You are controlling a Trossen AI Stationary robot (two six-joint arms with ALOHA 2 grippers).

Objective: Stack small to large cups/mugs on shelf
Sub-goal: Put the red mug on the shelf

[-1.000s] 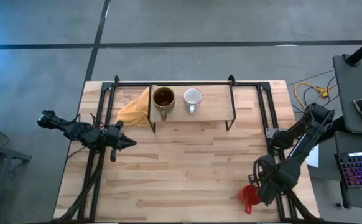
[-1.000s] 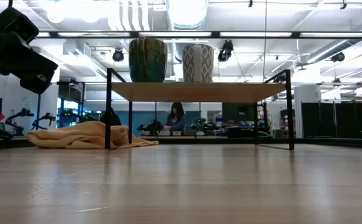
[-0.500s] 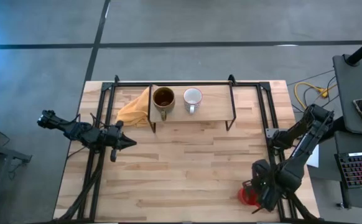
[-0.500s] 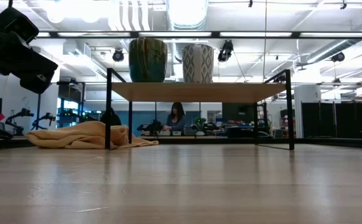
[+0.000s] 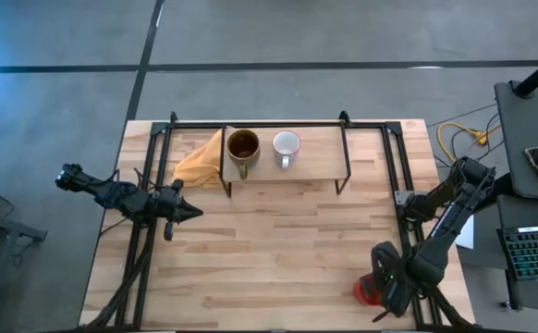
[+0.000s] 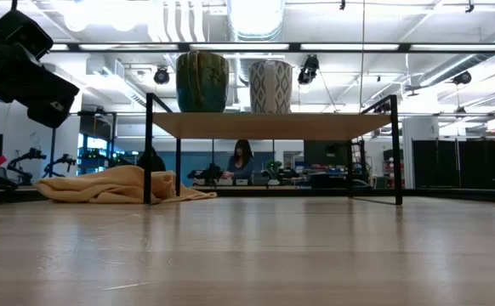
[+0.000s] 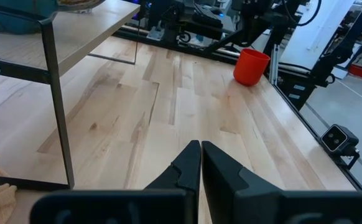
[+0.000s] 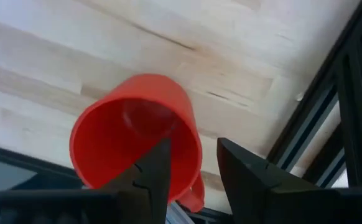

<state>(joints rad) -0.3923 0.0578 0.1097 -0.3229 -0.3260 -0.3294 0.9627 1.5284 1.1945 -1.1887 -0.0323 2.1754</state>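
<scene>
Right wrist view showed the red mug [image 8: 136, 129] upright at the surface's [image 5: 278, 250] near right corner, directly beneath the right tool [image 8: 190, 163], whose open fingers straddled its rim. The left tool [image 7: 200, 163], closed, waited far across.

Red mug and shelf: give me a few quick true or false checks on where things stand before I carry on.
1. The red mug stands on the table near the right gripper. True.
2. The shelf carries three mugs. False: only the olive mug and the white mug stand on it.
3. The right gripper has one finger inside the red mug's rim and one outside. True.
4. The left gripper is wide open. False: its fingers are together, and it waits at the table's left side.
5. The yellow cloth lies on top of the shelf. False: it lies on the table at the shelf's left end.
</scene>
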